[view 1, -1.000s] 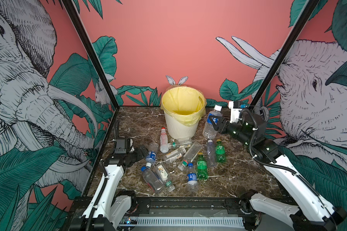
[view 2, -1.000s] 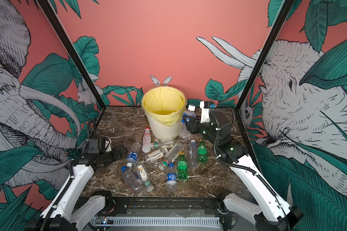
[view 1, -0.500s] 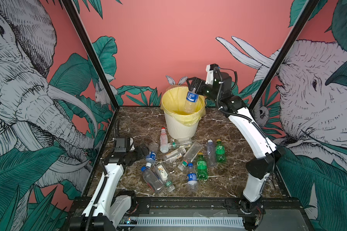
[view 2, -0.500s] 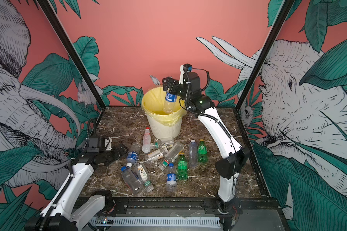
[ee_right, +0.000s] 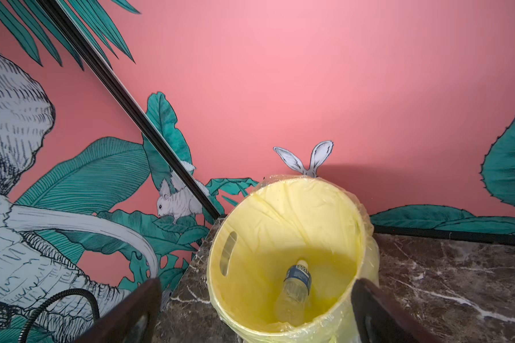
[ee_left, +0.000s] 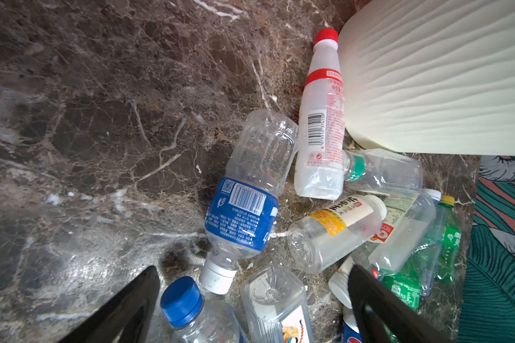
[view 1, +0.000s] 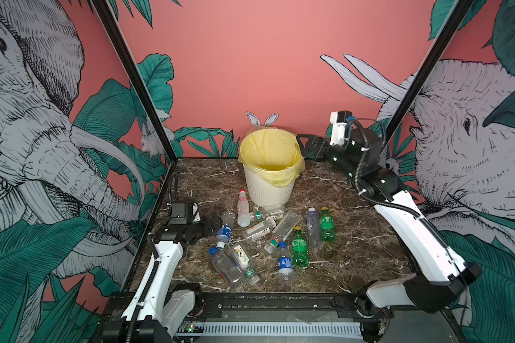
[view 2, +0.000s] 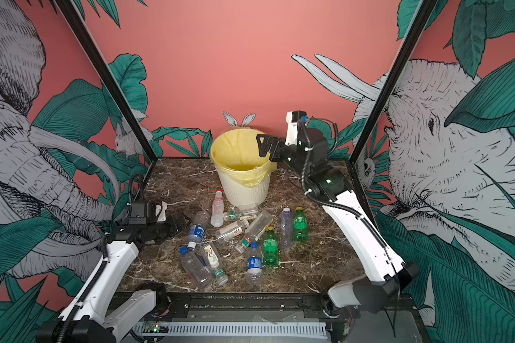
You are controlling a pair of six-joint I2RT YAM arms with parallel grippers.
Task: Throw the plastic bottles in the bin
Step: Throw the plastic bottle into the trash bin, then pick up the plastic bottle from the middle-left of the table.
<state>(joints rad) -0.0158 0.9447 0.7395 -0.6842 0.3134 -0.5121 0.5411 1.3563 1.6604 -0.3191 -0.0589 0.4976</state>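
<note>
Since a moment ago the clear plastic bottle with a blue label and white cap (ee_right: pixel 295 289) has left the right gripper (ee_right: pixel 256 282). It now lies on the bottom of the cream-white ribbed round bin (view 1: pixel 268 190), inside the pale yellow plastic liner bag (ee_right: pixel 283 213), as the right wrist view shows. That gripper, which was above the opening with the bottle in its grasp, has risen and moved to the bin's right side. In both top views its jaws stand wide apart and empty, higher than the rim and just beside it; whether it touches the liner cannot be told. The other plastic bottles lie in a loose heap on the dark brown marble tabletop (view 1: pixel 354 237) in front of the bin. A milky white bottle with a red cap (view 1: pixel 243 205) lies against the bin's base, and a small clear bottle with a green collar (ee_left: pixel 381 175) lies next to it. Nearer are a clear bottle with a blue label and a white cap (view 1: pixel 225 230) and a clear bottle with a yellow and white label (ee_left: pixel 336 228). Two green bottles with yellow caps (view 1: pixel 299 248) (view 1: pixel 327 224) lie on the right of the heap, and a clear bottle with a blue cap (view 1: pixel 225 265) is at its near edge. The left gripper (view 1: pixel 211 221) hangs low at the heap's left edge, close to the blue-labelled bottle, jaws spread fully with nothing between them. Leaf and elephant wall panels (view 1: pixel 42 148) enclose the table.
</note>
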